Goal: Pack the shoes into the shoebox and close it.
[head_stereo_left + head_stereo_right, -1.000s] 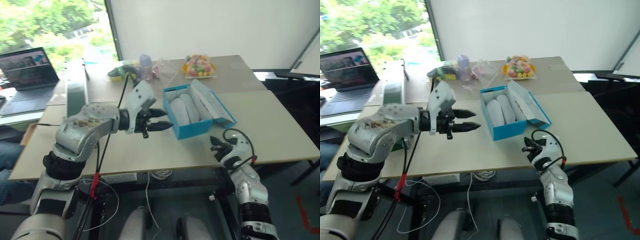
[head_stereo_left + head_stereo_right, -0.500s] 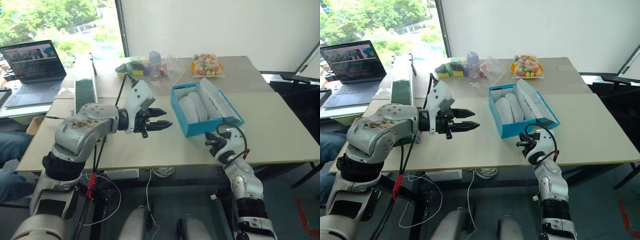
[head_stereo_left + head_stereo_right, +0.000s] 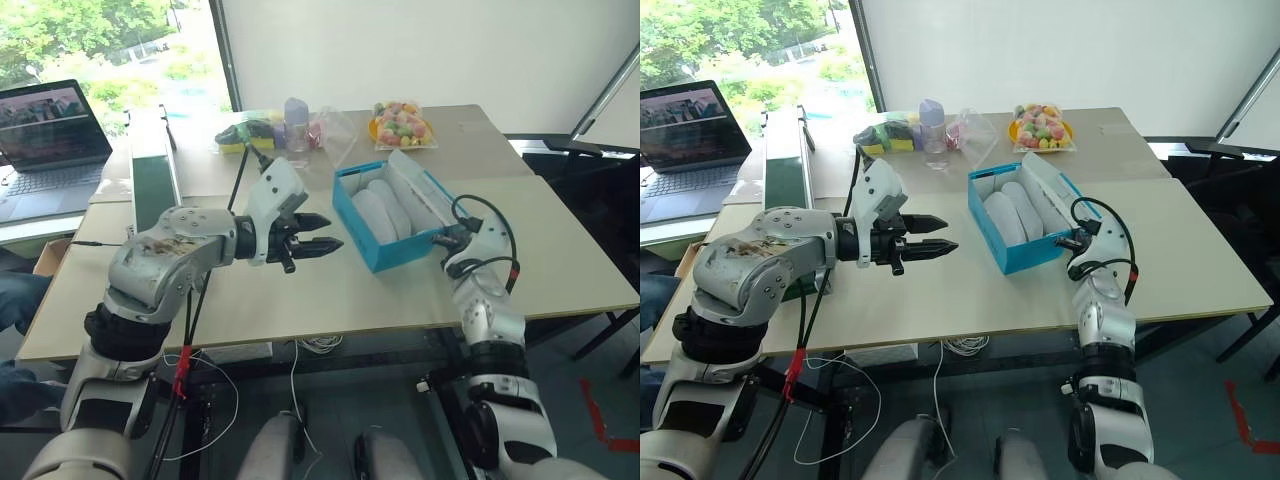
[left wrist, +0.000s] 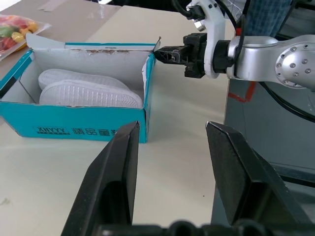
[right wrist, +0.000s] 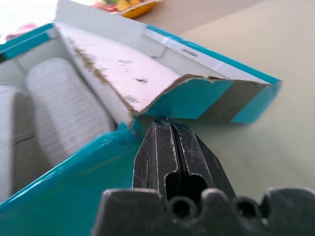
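I see my right fingers (image 5: 170,142) pressed together at the shoebox (image 3: 385,255) corner (shoes (image 3: 378,212) inside); left fingers (image 3: 322,234) half-open, empty.

The shoebox (image 4: 74,129) is matt turquoise cardboard, whitish inside, its torn edges rough and brown. The shoes (image 4: 88,88) show ribbed, rubbery pale soles. The desk (image 3: 330,300) looks smooth, matt beige laminate.

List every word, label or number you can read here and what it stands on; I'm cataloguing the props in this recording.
"XIIYYY" or close to it, in dark capitals, then a row of characters too small to read: on the turquoise side wall of the shoebox.
Laptop: a picture on its screen, any text too small to read.
Bagged sweets: no legible label.
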Motion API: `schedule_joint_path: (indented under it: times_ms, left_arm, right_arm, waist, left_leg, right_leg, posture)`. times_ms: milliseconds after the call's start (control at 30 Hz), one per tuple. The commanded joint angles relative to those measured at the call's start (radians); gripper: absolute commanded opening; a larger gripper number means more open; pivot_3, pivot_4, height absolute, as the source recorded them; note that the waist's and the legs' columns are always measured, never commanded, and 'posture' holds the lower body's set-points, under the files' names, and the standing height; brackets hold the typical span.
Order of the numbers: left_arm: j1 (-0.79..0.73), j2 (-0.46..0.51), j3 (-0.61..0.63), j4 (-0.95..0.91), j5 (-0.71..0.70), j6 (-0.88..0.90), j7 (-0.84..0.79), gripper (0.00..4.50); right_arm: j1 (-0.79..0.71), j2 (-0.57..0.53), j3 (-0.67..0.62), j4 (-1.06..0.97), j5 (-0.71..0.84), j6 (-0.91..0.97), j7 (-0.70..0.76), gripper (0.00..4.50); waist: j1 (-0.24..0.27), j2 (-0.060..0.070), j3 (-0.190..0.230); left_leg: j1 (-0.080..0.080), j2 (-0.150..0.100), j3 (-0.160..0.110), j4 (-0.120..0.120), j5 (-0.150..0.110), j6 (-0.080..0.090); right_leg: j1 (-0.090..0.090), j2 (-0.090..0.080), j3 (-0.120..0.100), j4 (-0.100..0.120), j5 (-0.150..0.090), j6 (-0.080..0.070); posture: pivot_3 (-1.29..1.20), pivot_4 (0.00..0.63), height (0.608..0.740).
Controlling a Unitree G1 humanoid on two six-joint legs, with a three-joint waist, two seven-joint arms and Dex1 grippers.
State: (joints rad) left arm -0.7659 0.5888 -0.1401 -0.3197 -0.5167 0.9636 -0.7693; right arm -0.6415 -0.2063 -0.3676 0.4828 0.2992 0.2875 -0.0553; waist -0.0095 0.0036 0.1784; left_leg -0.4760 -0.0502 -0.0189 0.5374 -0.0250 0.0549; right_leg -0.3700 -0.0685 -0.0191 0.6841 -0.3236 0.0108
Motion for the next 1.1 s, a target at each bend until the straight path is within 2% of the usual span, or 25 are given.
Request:
schedule_joint_path:
  times_ms: [33,200,667,933,1100]
  left_arm:
    - [-0.001,0.005,0.03,-0.036,-0.005,-0.012,0.011,2.28]
    - [0.002,0.01,0.034,-0.041,-0.006,-0.011,0.017,2.28]
    - [-0.011,0.017,0.035,-0.042,-0.004,-0.008,0.02,2.28]
    - [-0.006,0.019,0.051,-0.059,-0.008,0.006,0.043,2.28]
    - [-0.004,0.017,0.051,-0.065,-0.014,0.013,0.047,2.28]
  right_arm:
    - [-0.05,-0.026,-0.044,0.055,0.022,-0.016,-0.02,0.01]
    - [-0.1,-0.018,-0.093,0.145,0.074,-0.002,-0.007,0.01]
    - [-0.277,-0.094,-0.102,0.56,0.067,-0.178,0.114,0.01]
    - [-0.301,-0.14,-0.024,0.657,-0.047,-0.416,0.126,0.01]
    - [-0.312,-0.122,0.026,0.63,-0.089,-0.584,0.215,0.01]
  waist:
    - [0.002,0.0,0.0]
    - [-0.003,0.0,0.0]
    - [-0.004,0.0,0.0]
    - [-0.005,0.0,0.0]
    - [-0.008,0.0,0.0]
  left_leg:
    - [0.0,0.0,0.0,0.0,0.0,0.0]
    - [0.0,0.0,0.003,0.001,0.001,0.004]
    - [0.0,0.0,0.004,0.001,0.001,0.006]
    - [0.0,-0.001,0.005,0.001,0.001,0.006]
    - [0.0,-0.001,0.005,0.0,0.002,0.006]
  right_leg:
    - [0.0,0.0,0.001,0.0,0.0,0.0]
    - [0.001,0.0,0.004,0.0,0.003,0.003]
    - [-0.002,-0.001,0.007,-0.004,0.01,0.007]
    - [-0.002,-0.002,0.007,-0.005,0.011,0.007]
    - [-0.001,-0.001,0.008,-0.004,0.011,0.007]
  posture:
    - [0.0,0.15,0.739]
    - [0.0,0.15,0.739]
    - [0.0,0.15,0.739]
    - [0.0,0.15,0.739]
    - [0.0,0.15,0.739]
